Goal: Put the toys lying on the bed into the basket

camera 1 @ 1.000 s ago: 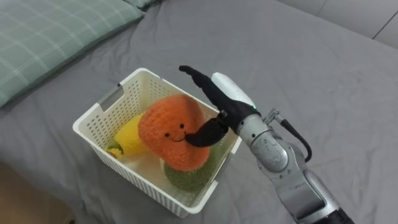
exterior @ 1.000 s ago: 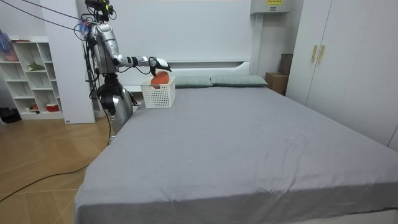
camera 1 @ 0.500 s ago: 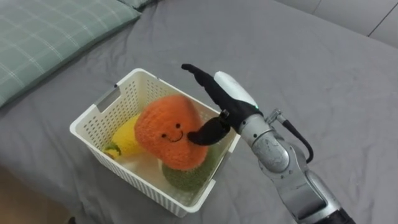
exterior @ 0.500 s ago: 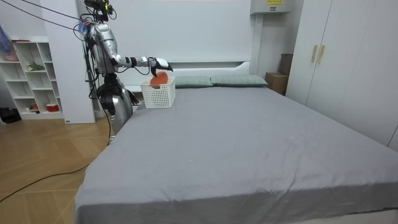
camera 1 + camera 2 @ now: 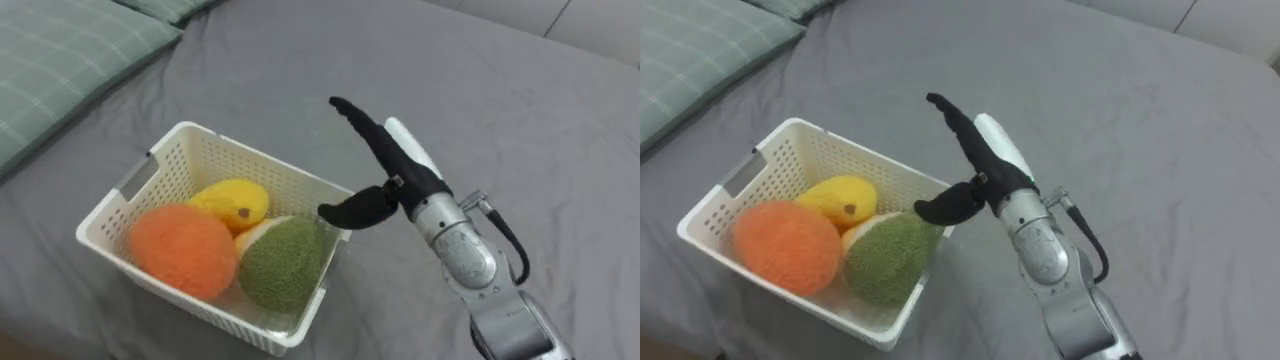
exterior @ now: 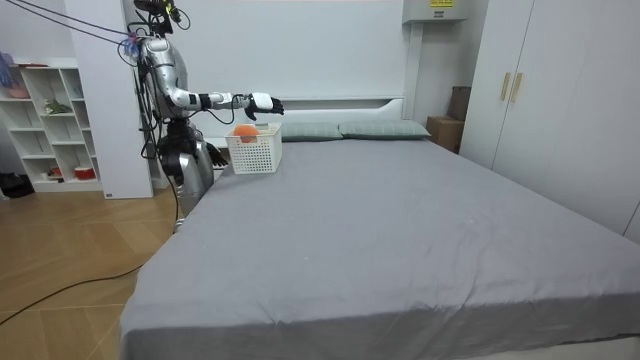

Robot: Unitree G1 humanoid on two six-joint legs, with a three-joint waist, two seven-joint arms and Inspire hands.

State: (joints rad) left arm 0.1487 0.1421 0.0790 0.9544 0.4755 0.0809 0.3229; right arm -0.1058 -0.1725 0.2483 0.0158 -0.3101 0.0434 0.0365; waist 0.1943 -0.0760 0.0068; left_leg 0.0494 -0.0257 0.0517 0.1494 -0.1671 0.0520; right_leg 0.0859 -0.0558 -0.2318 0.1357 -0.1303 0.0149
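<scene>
My right hand's point(image 5: 397, 180) fingers point(image 5: 358, 120) are straight and spread, thumb out, holding nothing, and they hover over the basket's point(image 5: 195, 160) right rim. Half a second ago the orange toy point(image 5: 182, 250) sat against that thumb above the basket; now it lies inside, in the near left corner. It is a fuzzy round ball beside an oblong yellow toy point(image 5: 232, 203) and a nubbly green toy point(image 5: 282, 262), all in the white perforated plastic basket on the grey bed point(image 5: 480, 90), near a checked pillow point(image 5: 50, 60).
</scene>
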